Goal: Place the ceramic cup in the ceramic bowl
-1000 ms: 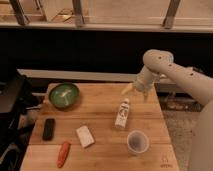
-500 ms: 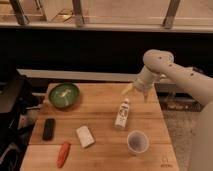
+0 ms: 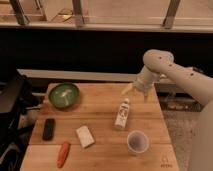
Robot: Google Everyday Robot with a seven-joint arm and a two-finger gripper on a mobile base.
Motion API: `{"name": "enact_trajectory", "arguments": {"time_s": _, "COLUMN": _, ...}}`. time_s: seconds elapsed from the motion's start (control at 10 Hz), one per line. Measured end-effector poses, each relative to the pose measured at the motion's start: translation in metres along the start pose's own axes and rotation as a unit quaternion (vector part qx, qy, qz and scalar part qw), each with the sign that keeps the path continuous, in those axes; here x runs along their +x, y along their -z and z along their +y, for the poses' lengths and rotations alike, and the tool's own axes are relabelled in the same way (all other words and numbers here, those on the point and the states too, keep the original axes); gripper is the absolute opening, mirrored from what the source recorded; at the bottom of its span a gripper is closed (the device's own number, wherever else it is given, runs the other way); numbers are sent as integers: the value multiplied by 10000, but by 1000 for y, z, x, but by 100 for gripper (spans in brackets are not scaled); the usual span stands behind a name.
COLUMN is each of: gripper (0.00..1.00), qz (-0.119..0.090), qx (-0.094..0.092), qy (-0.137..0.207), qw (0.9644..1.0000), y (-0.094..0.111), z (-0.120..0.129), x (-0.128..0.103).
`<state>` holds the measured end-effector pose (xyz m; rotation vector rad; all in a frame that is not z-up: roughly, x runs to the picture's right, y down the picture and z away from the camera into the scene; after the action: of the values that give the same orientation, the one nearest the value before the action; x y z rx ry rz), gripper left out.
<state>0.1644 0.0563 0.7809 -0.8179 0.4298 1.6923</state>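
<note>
Wooden table [image 3: 100, 107] before dark wall [image 3: 90, 55], windows [image 3: 125, 10] above.

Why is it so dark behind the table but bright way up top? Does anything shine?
Camera view: the strip at the top is bright, the band behind the table nearly black. Same view: its top is evenly lit, shadows faint by the cup and bottle; a pale spot inside the bowl may be glare. The open, empty gripper hangs over the table's far edge.

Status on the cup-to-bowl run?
Claw open, empty, hovering back right. Cup upright front right, untouched. Green bowl far left. White bottle lies between claw and cup.
</note>
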Motion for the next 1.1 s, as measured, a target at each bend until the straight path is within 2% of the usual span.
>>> {"name": "enact_trajectory", "arguments": {"time_s": 0.9, "gripper": 80, "qz": -2, "qx": 4, "qy": 2, "qw": 10000, "y": 0, "z": 0, "x": 0}}
{"name": "enact_trajectory", "arguments": {"time_s": 1.1, "gripper": 80, "qz": 23, "qx": 79, "qy": 176, "qw": 9998, "y": 2, "z": 0, "x": 4}}
